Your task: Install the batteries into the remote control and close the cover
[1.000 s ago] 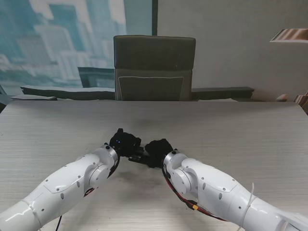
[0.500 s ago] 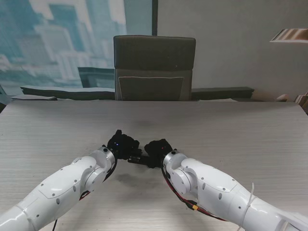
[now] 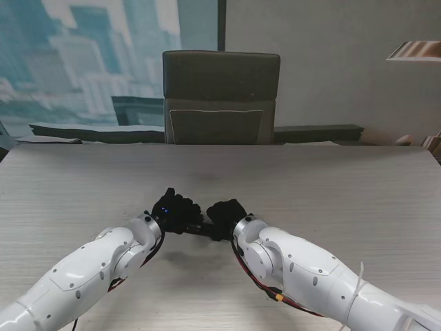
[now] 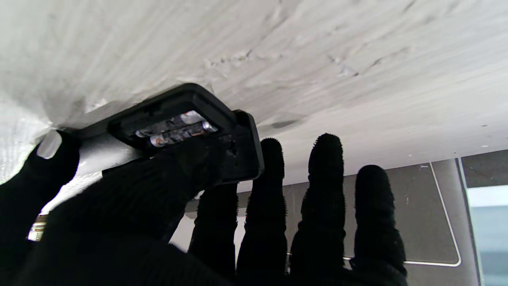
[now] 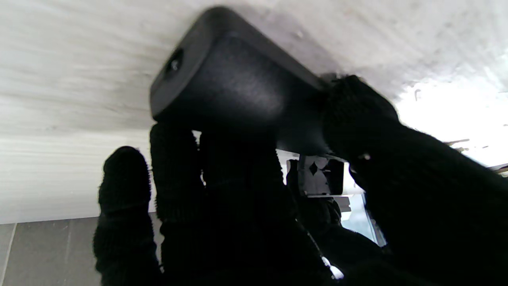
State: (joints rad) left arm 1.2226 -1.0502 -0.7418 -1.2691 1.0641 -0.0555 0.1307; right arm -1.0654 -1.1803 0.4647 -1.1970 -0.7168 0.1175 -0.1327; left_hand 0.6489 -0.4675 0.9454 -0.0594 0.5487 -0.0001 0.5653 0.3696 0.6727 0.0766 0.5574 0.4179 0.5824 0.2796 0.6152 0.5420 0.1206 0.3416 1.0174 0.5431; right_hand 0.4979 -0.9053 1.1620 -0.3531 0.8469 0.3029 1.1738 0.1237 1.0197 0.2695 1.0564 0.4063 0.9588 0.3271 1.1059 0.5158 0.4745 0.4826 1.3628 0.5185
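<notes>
White arms (image 3: 89,265), black-gloved robot hands (image 3: 178,210).

A pale wood-grain table (image 3: 331,186) fills the near part of the stand view, and its top also shows in both wrist views. Beyond its far edge a dark chair (image 3: 221,96) stands square to it, backrest upright and centred. Behind the chair a window (image 3: 89,55) with a hazy city view lies to the left, a grey wall (image 3: 331,62) to the right.

left hand (image 4: 166,206) gripping cover (image 4: 244,149), batteries (image 4: 174,129) exposed
</notes>
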